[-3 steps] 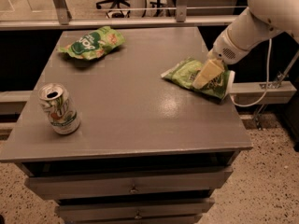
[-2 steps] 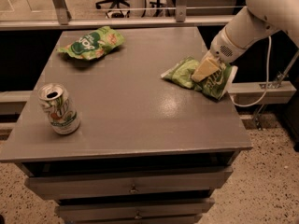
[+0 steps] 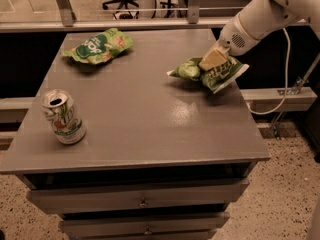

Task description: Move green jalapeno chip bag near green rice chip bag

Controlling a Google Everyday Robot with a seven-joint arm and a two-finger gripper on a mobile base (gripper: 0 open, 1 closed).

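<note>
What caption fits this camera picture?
Over the table, gripper holds jalapeno bag at right; rice bag and can sit left.

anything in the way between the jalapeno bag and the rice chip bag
Nothing visible. The end effector grips the green jalapeno chip bag on the right, and only bare tabletop lies between it and the green rice chip bag at the back left. The can sits off that line, front left.

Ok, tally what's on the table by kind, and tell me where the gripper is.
Chip bags: 2 (green jalapeno chip bag, green rice chip bag)
Cans: 1 (soda can)
Total: 3
The gripper is near the table right edge, shut on the jalapeno bag.
</note>
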